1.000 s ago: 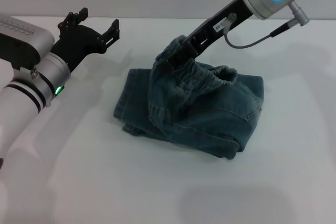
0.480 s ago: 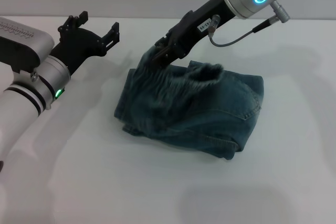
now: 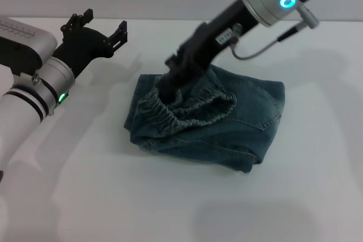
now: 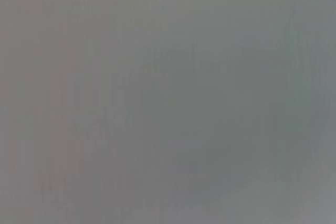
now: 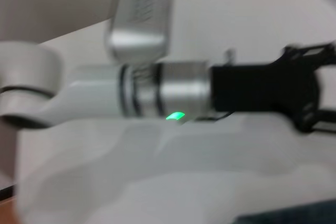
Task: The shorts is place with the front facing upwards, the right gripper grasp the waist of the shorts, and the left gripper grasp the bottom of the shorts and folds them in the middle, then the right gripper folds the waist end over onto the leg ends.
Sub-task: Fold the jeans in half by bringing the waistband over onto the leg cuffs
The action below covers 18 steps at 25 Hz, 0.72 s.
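- Left gripper (image 3: pixel 97 26): black pronged claw w/ notched tips; thick white-and-silver wrist, black bands, small green light.
- Right gripper (image 3: pixel 168 83): slim black claw, white label w/ print too small to read; silver wrist, glowing blue ring, grey cable on metal plug.

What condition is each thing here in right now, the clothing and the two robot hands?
shorts: folded into a bundle on the white table.
waist end: ruffled band on top, brought over toward the robot's left side of the bundle.
right gripper: raised above the waist end, tips clear of the denim.
left gripper: open, holding nothing, raised off to the robot's left of the shorts.
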{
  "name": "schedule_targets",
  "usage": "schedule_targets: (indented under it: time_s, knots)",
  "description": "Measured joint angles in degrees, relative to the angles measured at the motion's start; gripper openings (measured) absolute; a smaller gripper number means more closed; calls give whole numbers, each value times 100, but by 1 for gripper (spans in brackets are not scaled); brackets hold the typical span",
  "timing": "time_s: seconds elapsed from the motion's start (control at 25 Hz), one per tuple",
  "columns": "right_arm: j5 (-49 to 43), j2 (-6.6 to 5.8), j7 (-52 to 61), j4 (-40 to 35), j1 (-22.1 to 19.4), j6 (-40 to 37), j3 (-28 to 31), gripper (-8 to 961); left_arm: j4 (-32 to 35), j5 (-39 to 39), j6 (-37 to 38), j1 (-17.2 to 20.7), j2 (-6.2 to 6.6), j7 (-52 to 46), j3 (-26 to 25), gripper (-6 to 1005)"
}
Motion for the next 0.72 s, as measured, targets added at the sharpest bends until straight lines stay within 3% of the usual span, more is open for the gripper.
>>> schedule_targets:
  time_s: [0.32, 0.48, 0.72]
  knots:
    - [-79, -78, 248, -110, -349, -1037, -29, 616, 12, 0, -9, -8, 8, 4, -86, 813]
    - [-203, -79, 273, -84, -572, -1053, -46, 616, -22, 0, 1, -7, 8, 5, -131, 812]
    - [-246, 22, 277, -22, -828, -893, -54, 615, -37, 0, 8, -9, 5, 6, -136, 809]
